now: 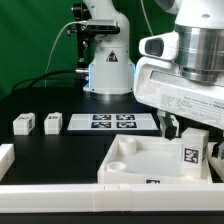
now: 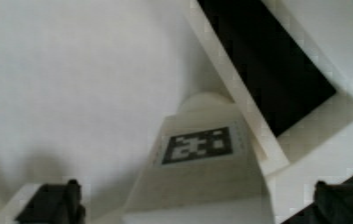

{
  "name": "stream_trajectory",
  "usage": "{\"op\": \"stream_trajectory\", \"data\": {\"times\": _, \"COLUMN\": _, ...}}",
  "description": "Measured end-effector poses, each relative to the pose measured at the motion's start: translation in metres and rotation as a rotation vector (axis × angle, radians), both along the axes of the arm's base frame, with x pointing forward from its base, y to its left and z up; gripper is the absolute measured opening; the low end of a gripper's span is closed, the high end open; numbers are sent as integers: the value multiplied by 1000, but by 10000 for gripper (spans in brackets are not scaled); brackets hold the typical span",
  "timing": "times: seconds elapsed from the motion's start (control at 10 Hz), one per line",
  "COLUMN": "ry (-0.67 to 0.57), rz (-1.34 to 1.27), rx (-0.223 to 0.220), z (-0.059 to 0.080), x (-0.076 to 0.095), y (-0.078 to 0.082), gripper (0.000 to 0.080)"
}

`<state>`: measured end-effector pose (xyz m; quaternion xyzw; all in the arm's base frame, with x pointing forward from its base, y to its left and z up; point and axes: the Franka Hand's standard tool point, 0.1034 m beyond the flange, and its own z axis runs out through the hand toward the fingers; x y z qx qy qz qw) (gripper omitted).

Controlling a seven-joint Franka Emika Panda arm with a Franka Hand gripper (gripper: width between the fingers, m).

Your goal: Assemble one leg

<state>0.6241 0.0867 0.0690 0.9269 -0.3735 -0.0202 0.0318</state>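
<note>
The leg is a short white post with a black-and-white tag. It stands upright at the corner of the white tray on the exterior view's right. My gripper hangs right above it, a finger on each side. In the wrist view the leg rises between my gripper. The dark fingertips stand apart from the leg's sides with a gap on each side, so the jaws are open. The leg's foot is hidden behind the tray wall.
Two more small white tagged posts lie on the black table at the exterior view's left. The marker board lies behind the tray. A white rail runs along the front edge. The robot base stands at the back.
</note>
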Motion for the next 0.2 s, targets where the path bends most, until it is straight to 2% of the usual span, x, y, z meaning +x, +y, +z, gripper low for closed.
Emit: {"op": "stream_trajectory", "data": {"times": 0.2, "ry": 0, "rz": 0, "rx": 0, "z": 0, "x": 0, "y": 0, "gripper": 649}}
